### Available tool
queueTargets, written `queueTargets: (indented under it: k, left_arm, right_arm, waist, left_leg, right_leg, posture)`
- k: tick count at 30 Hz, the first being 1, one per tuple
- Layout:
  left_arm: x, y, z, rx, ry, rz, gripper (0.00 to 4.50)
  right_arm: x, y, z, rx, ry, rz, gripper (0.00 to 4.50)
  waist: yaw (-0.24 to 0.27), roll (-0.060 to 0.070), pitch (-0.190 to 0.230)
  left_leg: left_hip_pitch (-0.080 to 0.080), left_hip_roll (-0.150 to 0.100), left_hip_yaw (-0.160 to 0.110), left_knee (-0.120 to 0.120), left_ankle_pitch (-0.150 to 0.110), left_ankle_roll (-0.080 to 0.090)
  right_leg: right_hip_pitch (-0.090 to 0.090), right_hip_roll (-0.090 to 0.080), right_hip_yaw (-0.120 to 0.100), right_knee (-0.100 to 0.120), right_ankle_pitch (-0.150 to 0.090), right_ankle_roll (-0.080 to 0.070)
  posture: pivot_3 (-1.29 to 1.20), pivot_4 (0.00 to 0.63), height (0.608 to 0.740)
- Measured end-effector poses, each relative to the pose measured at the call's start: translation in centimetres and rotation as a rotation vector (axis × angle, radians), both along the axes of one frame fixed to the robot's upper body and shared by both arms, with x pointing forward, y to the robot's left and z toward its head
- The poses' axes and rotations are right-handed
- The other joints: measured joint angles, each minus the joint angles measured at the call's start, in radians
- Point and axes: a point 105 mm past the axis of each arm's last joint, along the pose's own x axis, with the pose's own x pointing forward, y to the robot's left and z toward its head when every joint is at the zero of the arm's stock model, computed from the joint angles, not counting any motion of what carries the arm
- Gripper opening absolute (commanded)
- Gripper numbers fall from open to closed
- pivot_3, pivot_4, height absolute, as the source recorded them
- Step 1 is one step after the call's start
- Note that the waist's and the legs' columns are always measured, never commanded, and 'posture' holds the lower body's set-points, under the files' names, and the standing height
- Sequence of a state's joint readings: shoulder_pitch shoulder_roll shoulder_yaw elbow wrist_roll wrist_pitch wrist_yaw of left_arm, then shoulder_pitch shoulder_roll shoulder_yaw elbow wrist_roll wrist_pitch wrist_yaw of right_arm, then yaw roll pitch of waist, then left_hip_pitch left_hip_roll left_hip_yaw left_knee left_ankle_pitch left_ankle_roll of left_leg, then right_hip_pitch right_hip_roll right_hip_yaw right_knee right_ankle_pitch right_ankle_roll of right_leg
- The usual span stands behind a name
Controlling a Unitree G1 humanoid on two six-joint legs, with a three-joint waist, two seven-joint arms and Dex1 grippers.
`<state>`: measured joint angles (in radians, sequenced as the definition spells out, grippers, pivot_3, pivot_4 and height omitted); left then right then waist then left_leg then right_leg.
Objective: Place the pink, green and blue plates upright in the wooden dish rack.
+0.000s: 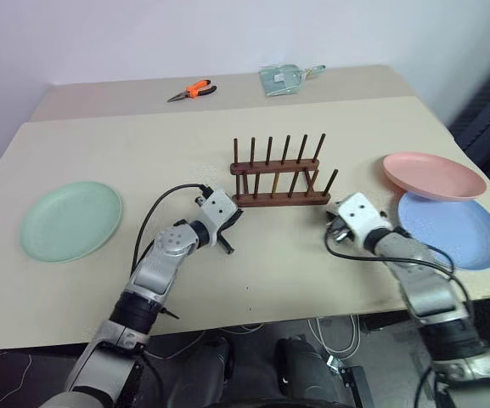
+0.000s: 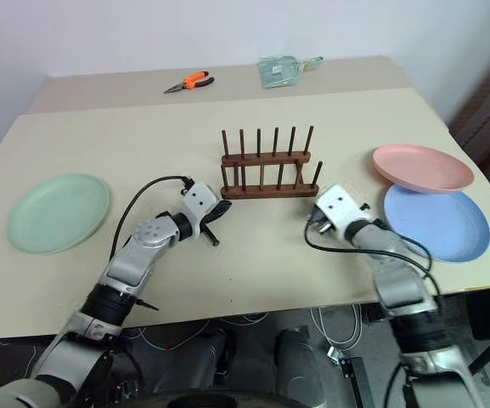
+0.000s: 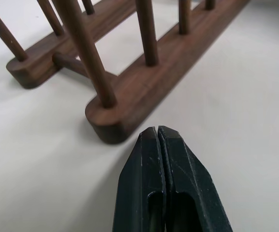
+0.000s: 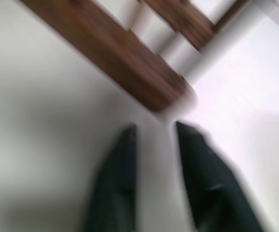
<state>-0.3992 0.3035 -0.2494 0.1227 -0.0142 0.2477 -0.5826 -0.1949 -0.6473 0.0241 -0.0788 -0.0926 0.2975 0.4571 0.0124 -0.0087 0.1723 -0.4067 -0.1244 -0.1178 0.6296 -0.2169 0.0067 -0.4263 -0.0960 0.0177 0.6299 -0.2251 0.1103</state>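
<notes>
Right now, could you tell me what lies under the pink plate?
The pink plate overlaps the far edge of the blue plate, which lies on the table. Whatever lies beneath the overlap is hidden.

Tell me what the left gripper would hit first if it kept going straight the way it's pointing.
Most likely the wooden dish rack. The left gripper, fingers shut, points at the rounded end of the rack's nearer base bar, with a little bare table between; exact depth is hard to judge.

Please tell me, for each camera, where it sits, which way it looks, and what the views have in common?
Head views: from the head, forward and down over the table; both arms show.
Left wrist view: along the shut left tool toward the wooden dish rack.
Right wrist view: along the parted right tool toward the rack's other end.
Shared: the rack.
</notes>
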Motion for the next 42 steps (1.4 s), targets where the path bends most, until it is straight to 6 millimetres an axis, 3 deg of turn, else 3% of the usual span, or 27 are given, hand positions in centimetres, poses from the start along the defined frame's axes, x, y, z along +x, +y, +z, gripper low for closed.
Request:
queueTargets:
  k: [3,5,9,15,18,24,25,26,30,33,37,38,42]
  left_arm:
    - [-1.1,-0.2,-0.2,-0.033,0.034,-0.047,0.00]
    - [-1.9,-0.9,-0.2,-0.073,0.064,-0.090,0.00]
    - [-2.8,-2.1,0.4,-0.128,0.076,-0.154,0.00]
    - [-3.1,-3.0,0.6,-0.148,0.082,-0.185,0.00]
    - [-3.1,-3.1,0.8,-0.149,0.075,-0.188,0.00]
    - [-3.3,-2.6,0.8,-0.146,0.069,-0.180,0.00]
    - [-3.4,-2.6,1.0,-0.152,0.067,-0.181,0.00]
    - [-3.4,-2.5,1.1,-0.157,0.064,-0.180,0.00]
    - [-3.6,-2.3,1.5,-0.163,0.053,-0.180,0.00]
    - [-3.6,-2.1,1.4,-0.157,0.052,-0.177,0.00]
    - [-3.6,-2.0,1.4,-0.156,0.053,-0.177,0.00]
    - [-3.6,-2.0,1.4,-0.157,0.053,-0.178,0.00]
    - [-3.5,-2.1,1.5,-0.159,0.051,-0.179,0.00]
  right_arm:
    - [-0.5,-2.4,3.0,-0.103,-0.062,-0.002,4.27]
    - [-0.6,-3.9,4.5,-0.202,-0.085,-0.007,4.27]
    - [-0.8,-8.8,6.5,-0.457,-0.076,-0.094,4.27]
    - [-0.5,-12.6,4.7,-0.620,-0.024,-0.185,4.27]
    - [0.0,-13.2,4.2,-0.668,-0.015,-0.186,3.49]
    - [0.6,-13.1,3.6,-0.741,-0.025,-0.154,0.42]
    - [0.6,-13.0,3.5,-0.748,-0.027,-0.146,0.04]
    - [0.7,-12.8,3.7,-0.757,-0.051,-0.145,0.04]
    - [1.1,-11.4,5.1,-0.767,-0.135,-0.110,0.04]
    - [2.0,-8.2,8.3,-0.623,-0.294,-0.082,0.04]
    - [2.2,-1.8,14.4,-0.052,-0.491,0.003,0.04]
    - [1.4,0.4,15.9,0.256,-0.474,0.082,0.04]
    - [-2.6,7.4,17.5,0.721,-0.264,0.464,0.04]
  waist:
    - [-0.002,0.000,0.000]
    - [0.000,0.000,0.001]
    - [0.003,0.000,0.001]
    - [-0.004,0.001,0.001]
    - [-0.002,0.001,0.001]
    - [0.000,0.001,0.002]
    - [0.000,0.001,0.002]
    - [0.000,0.001,0.002]
    - [-0.002,0.002,0.002]
    - [-0.009,0.002,0.002]
    - [-0.011,0.001,0.003]
    - [-0.007,0.001,0.003]
    - [0.006,0.001,0.003]
  left_leg:
    - [0.000,0.000,0.000,0.000,0.000,0.000]
    - [0.000,0.000,0.001,0.001,0.000,0.000]
    - [-0.001,0.000,0.001,0.001,0.000,0.000]
    - [-0.001,0.001,0.002,0.001,0.000,0.001]
    - [-0.001,0.000,0.002,0.001,0.000,0.001]
    - [-0.001,0.000,0.002,0.001,0.000,0.001]
    - [-0.001,0.000,0.002,0.001,0.000,0.001]
    - [-0.001,0.000,0.002,0.001,0.000,0.000]
    - [-0.001,0.000,0.003,0.001,0.000,0.000]
    - [-0.001,0.001,0.003,0.000,0.000,0.000]
    - [-0.001,0.002,0.001,0.001,0.000,0.000]
    - [-0.001,0.002,0.000,0.001,0.000,0.000]
    - [-0.003,0.000,-0.003,0.001,-0.001,0.002]
  right_leg:
    - [0.000,0.000,0.000,0.000,0.000,0.000]
    - [0.000,0.000,0.000,0.000,0.000,0.000]
    - [0.000,-0.001,0.000,-0.001,-0.002,-0.002]
    - [0.000,-0.001,0.001,-0.001,-0.002,-0.003]
    - [0.000,-0.001,0.001,-0.001,-0.002,-0.003]
    - [0.000,-0.001,0.001,-0.001,-0.002,-0.003]
    - [0.000,-0.001,0.001,-0.001,-0.002,-0.003]
    - [0.000,-0.001,0.002,-0.001,-0.002,-0.003]
    - [-0.001,-0.001,0.002,-0.001,-0.002,-0.002]
    - [-0.001,0.000,0.003,0.000,-0.001,-0.002]
    - [-0.001,0.001,0.002,0.000,0.000,0.000]
    - [-0.001,0.001,0.002,0.000,0.000,0.000]
    - [0.000,-0.001,0.000,-0.002,-0.001,-0.001]
  posture:
    - [0.00,0.150,0.720]
    - [0.00,0.150,0.720]
    - [0.00,0.150,0.720]
    - [0.00,0.150,0.720]
    - [0.00,0.150,0.720]
    - [0.00,0.150,0.720]
    - [0.00,0.150,0.720]
    - [0.00,0.150,0.720]
    - [0.00,0.150,0.720]
    - [0.00,0.150,0.720]
    - [0.00,0.150,0.720]
    - [0.00,0.150,0.720]
    - [0.00,0.150,0.720]
